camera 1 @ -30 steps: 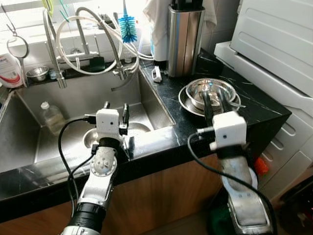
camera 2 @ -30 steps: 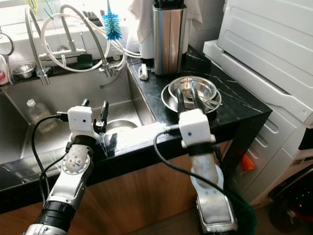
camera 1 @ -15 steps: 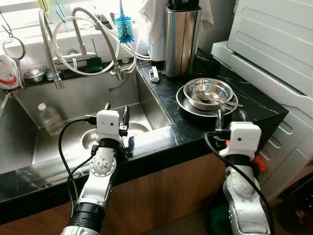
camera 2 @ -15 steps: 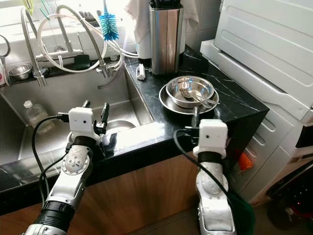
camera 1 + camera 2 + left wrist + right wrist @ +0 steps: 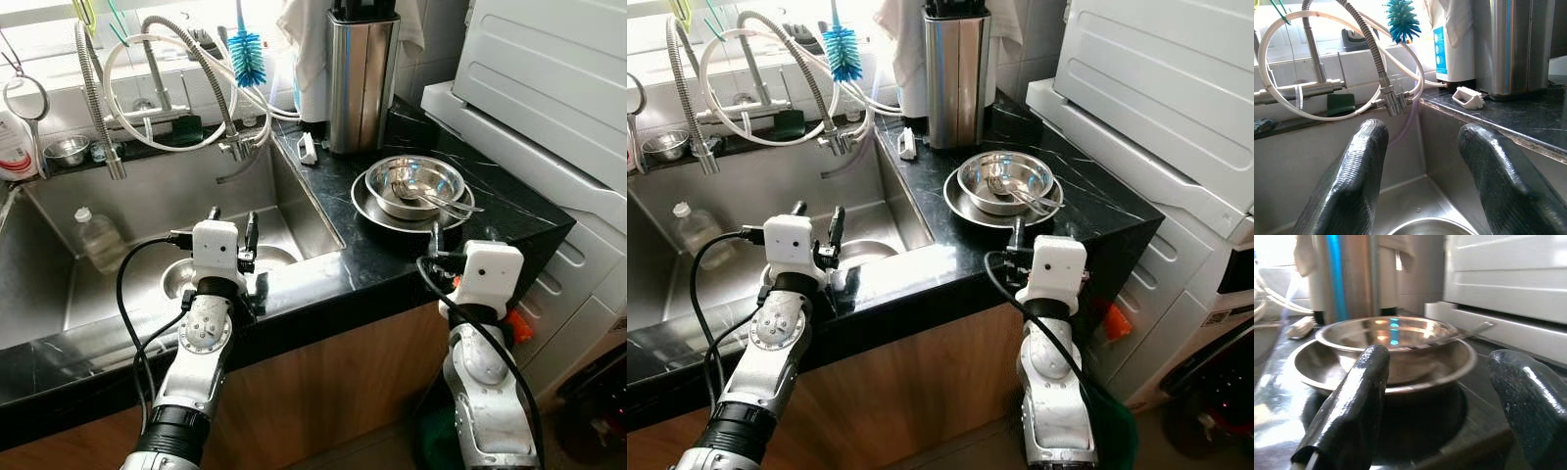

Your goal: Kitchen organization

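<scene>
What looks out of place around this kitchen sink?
A plastic bottle lies inside the sink, near a steel bowl in its bottom. On the counter, a spoon sits in stacked bowls. Nothing seems spilled.

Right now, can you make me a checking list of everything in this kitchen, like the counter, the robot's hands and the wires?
Surface: black marble counter beside a steel sink.
Job's things: two nested steel bowls with a spoon in the top one, on the counter; another steel bowl in the sink.
Clutter: plastic bottle in the sink, blue bottle brush, steel knife block, small white clip.
Grippers: left gripper open above the sink; right gripper open at the counter edge, facing the nested bowls, holding nothing.
Cables: black cables loop from both wrists.
Surroundings: white appliance at the right; faucet hoses behind the sink.
</scene>
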`<state>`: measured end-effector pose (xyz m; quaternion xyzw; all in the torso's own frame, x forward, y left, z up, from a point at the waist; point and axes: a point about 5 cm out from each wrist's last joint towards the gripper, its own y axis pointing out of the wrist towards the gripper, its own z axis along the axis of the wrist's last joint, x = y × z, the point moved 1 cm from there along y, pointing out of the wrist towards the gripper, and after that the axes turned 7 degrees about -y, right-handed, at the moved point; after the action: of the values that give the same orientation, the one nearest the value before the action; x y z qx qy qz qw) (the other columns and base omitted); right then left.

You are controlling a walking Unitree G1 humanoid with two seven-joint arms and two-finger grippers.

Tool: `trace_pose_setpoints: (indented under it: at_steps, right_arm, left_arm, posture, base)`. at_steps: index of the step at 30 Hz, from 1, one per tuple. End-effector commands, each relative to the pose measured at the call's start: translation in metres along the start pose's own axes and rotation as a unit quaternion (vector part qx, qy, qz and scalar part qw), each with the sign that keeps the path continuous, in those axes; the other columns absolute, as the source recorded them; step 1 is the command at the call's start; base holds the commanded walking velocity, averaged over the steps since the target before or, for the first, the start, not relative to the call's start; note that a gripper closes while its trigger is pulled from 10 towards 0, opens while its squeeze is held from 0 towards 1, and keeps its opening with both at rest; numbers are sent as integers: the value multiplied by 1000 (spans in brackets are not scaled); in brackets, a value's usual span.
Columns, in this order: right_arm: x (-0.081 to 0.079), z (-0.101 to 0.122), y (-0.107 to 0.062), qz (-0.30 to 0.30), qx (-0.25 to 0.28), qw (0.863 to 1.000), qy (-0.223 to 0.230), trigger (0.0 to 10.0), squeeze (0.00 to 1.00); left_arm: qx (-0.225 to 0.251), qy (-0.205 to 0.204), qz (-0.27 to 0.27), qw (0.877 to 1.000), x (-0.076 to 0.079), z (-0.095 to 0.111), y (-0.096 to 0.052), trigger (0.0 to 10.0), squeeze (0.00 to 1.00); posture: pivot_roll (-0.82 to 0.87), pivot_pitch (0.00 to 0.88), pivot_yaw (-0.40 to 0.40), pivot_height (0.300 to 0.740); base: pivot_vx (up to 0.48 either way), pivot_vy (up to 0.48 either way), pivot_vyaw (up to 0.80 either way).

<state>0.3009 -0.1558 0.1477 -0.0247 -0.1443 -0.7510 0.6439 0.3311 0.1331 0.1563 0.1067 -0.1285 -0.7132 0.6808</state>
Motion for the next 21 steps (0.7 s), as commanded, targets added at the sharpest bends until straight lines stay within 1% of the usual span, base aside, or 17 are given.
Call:
trace_pose_setpoints:
  at_steps: [1,4,5,6,11,14,18,21]
  right_arm:
    - [-7,4,3,13,6,1000,4,10000,0]
    - [-9,5,6,18,7,1000,11,10000,0]
    - [-14,3,7,35,7,999,3,10000,0]
    - [-15,3,8,39,6,999,0,10000,0]
    - [-16,5,9,39,11,999,8,10000,0]
    - [-17,10,12,44,31,999,3,10000,0]
    - [-16,11,14,38,32,999,2,10000,0]
    - [-9,12,17,10,34,999,2,10000,0]
  left_arm:
    - [-4,5,0,1000,-1,-1,1,10000,0]
    - [-4,4,0,1000,0,-1,1,10000,0]
    - [-4,3,-1,1000,0,-2,1,10000,0]
    - [-5,3,-1,1000,0,-2,1,10000,0]
    - [-3,2,-3,1000,2,-1,2,10000,0]
    - [-6,1,-3,1000,3,-2,1,10000,0]
    - [-7,1,-4,1000,4,-2,0,10000,0]
    - [-7,0,-3,1000,4,-3,0,10000,0]
  posture:
    - [-160,0,57,740]
    - [-160,0,58,740]
    - [-160,0,58,740]
    - [-160,0,58,740]
    - [-153,0,55,740]
    - [-151,0,55,740]
    - [-151,0,55,740]
    - [-148,0,52,740]
  base:
    - [0,0,0]
    - [0,0,0]
    - [0,0,0]
    - [0,0,0]
    - [0,0,0]
    - [0,0,0]
    - [0,0,0]
    - [0,0,0]
